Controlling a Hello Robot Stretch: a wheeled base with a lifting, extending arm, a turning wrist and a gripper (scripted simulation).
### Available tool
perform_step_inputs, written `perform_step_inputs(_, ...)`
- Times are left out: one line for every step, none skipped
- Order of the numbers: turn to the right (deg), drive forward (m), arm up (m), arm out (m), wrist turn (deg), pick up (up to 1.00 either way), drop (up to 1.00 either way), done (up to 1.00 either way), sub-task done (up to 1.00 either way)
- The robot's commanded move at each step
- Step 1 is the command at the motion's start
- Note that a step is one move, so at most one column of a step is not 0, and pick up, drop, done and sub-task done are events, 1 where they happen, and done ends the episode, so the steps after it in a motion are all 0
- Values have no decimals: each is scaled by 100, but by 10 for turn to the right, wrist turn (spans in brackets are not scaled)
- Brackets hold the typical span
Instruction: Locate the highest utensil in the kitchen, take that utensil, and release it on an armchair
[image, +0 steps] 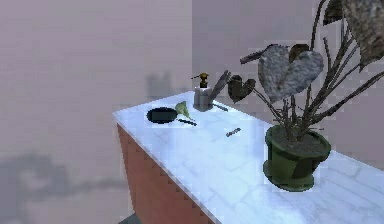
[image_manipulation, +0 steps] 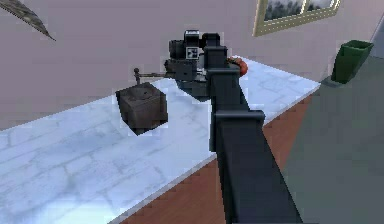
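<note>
**Gripper over the counter, beside a dark box**

In the arm side view the arm reaches out over a pale marble counter. At its far end the gripper points toward that view's left, its thin fingers ending just above a dark box that stands on the countertop. With the box right at the fingertips, I cannot tell whether the gripper holds anything – nor whether it touches the box. Behind the gripper's body, on the arm's other side, a small orange thing lies on the counter. Well apart from the gripper, at that view's right edge, stands a green bin; on the wall beyond hangs a framed picture.

In the forward view dark-handled utensils stand in a grey cup on the counter's far end, with a dark pan beside it and a potted plant nearer – how they lie from the gripper cannot be told.
</note>
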Motion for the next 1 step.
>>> perform_step_inputs(0,0,0,0,-450,0,0,0,0)
